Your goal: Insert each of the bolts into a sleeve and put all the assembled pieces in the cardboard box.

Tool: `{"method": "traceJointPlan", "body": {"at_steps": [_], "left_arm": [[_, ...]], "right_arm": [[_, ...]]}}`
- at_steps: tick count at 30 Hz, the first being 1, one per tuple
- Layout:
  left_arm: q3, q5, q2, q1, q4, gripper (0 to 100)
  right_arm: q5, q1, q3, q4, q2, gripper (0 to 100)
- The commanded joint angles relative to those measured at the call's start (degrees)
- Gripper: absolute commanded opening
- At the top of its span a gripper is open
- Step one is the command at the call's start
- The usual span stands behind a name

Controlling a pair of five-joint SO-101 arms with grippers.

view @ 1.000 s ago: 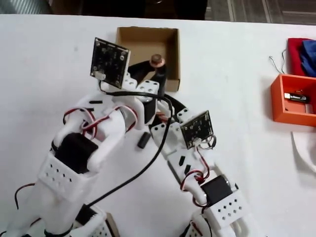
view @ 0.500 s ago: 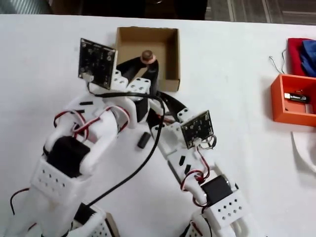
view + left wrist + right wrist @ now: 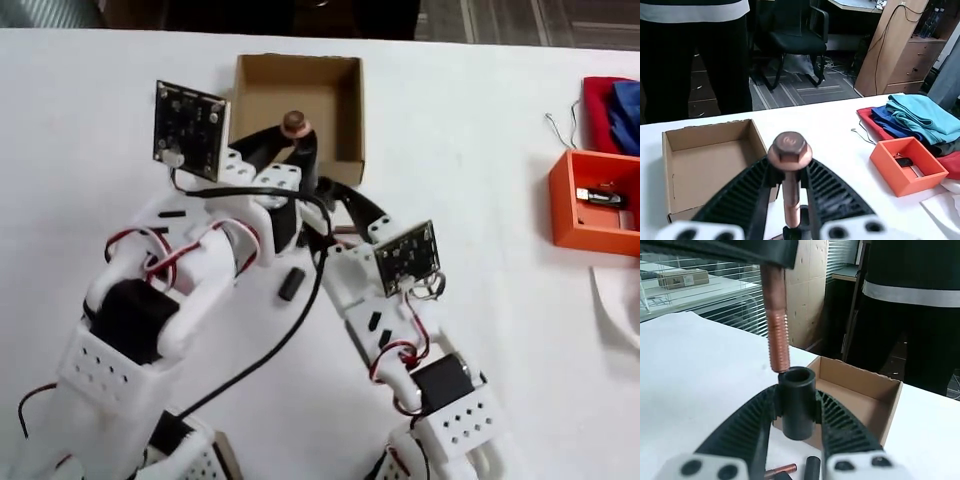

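Note:
My left gripper (image 3: 789,170) is shut on a copper bolt (image 3: 789,150), held upright with its hex head on top. In the high view the bolt (image 3: 295,125) stands at the near edge of the cardboard box (image 3: 300,95). My right gripper (image 3: 796,401) is shut on a black sleeve (image 3: 797,405), which is upright with its hole facing up. The bolt's threaded end (image 3: 778,347) hangs right at the sleeve's rim, off to one side of the hole. In the high view the right gripper (image 3: 333,200) sits just below the left gripper (image 3: 290,150). The box (image 3: 710,160) looks bare inside.
A loose black sleeve (image 3: 291,284) lies on the table between the two arms, and a second bolt (image 3: 780,471) lies beside a sleeve (image 3: 812,465) under my right gripper. An orange bin (image 3: 590,205) and folded cloths (image 3: 920,115) are far to the right.
The left arm has swung left and slightly back, carrying the bolt along the box's near edge. The right arm has shifted a little to the right.

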Motion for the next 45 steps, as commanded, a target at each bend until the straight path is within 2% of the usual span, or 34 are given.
{"method": "traceJointPlan", "body": {"at_steps": [1,9,34,45], "left_arm": [[-3.12,0.79,-1.41,-0.35,-0.26,3],[-3.12,0.79,-1.23,-0.26,-2.73,3],[1.27,0.62,-1.14,1.93,-3.69,3],[1.1,0.53,4.4,4.13,-3.34,3]], "right_arm": [[0.62,0.4,-2.37,-1.54,0.13,2.3],[0.62,0.4,-2.37,-1.54,0.13,2.3],[0.62,0.4,-2.37,-1.45,0.13,2.3],[0.62,0.31,-2.37,-1.45,0.13,2.3]]}}
